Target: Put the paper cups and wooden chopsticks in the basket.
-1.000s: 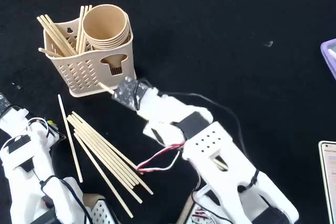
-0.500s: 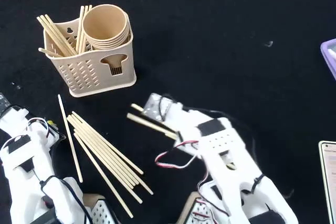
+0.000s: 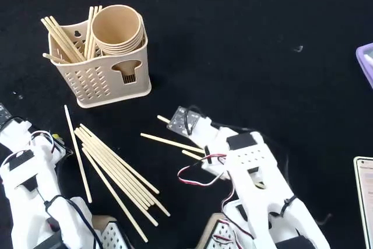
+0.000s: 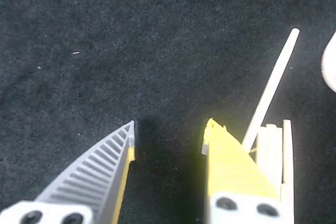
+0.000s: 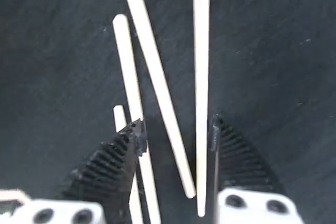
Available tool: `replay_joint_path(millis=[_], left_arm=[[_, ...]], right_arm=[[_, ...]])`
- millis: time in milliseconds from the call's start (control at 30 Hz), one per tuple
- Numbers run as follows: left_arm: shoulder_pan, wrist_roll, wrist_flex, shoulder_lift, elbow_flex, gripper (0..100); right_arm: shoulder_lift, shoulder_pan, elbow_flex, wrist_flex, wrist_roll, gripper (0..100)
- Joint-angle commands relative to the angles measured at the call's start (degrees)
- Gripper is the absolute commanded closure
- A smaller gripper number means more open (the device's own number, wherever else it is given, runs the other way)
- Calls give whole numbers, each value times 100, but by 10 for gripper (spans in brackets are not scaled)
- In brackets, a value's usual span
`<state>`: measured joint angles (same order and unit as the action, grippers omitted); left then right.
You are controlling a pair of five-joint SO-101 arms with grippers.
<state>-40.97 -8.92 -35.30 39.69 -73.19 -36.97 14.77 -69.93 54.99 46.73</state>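
Note:
A beige slotted basket [image 3: 108,71] stands at the back left, holding stacked paper cups [image 3: 118,27] and several wooden chopsticks [image 3: 61,40]. A bundle of several chopsticks [image 3: 119,173] lies on the black cloth in front of it, with a single chopstick [image 3: 77,153] beside it. My right gripper [image 3: 185,122] [image 5: 176,127] is open, low over four loose chopsticks [image 3: 172,143] [image 5: 157,87]; two of them run between its jaws, untouched. My left gripper [image 4: 168,129] hangs open over bare cloth at the near left, with one chopstick [image 4: 270,85] just beside its yellow finger.
A purple container [image 3: 366,61] pokes in at the right edge, and a white sheet [image 3: 365,193] lies lower on the same side. The left arm's white body [image 3: 26,179] sits close to the chopstick bundle.
My right gripper drew back from the foot of the basket toward the near side with chopsticks in it. It has opened, and the chopsticks now lie on the cloth. The left arm stayed still.

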Motion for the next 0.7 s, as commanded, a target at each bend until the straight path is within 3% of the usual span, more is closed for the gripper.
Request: replay_joint_path(millis=[0, 200, 533, 667], left_arm=[[-40, 0, 35, 132, 224, 784], [-31, 0, 35, 132, 251, 784], [-31, 0, 44, 132, 242, 784], [-31, 0, 44, 132, 242, 784]], right_arm=[[-189, -114, 593, 668, 26, 790], [-154, 44, 673, 1521, 738, 789], [-145, 114, -497, 141, 853, 797], [-145, 97, -664, -220, 853, 942]])
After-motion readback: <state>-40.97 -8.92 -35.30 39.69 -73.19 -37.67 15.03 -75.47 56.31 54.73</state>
